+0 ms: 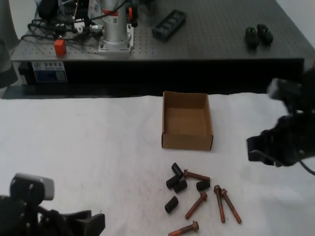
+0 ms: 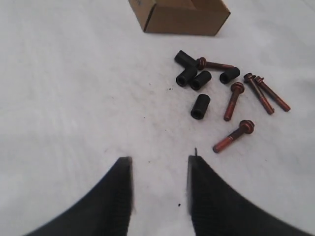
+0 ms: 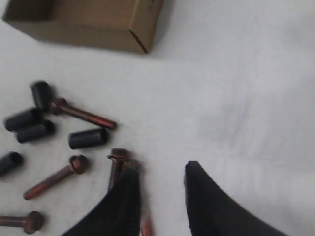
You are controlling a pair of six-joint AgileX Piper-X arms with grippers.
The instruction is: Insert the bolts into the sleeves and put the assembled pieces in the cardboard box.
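An open cardboard box [image 1: 187, 140] stands mid-table with nothing visible inside; it also appears as the box [image 2: 182, 18] and the box [image 3: 83, 24] in the wrist views. In front of it lie several black sleeves [image 1: 176, 183] and several copper-coloured bolts [image 1: 196, 205], loose and separate. The left wrist view has the sleeves [image 2: 200, 106] and bolts [image 2: 234, 136] ahead of my left gripper [image 2: 160, 169], which is open and holds nothing. My right gripper [image 3: 162, 172] is open just beside a bolt [image 3: 115, 164], with sleeves [image 3: 88, 138] farther off. The left gripper [image 1: 93, 222] sits at the near left, the right gripper [image 1: 256, 147] at the right.
A white cloth [image 1: 78, 147] covers the table. Behind it stands a dark perforated bench [image 1: 206, 34] with a metal post [image 1: 115, 29], cables, an orange block [image 1: 59, 46] and black parts [image 1: 169, 23].
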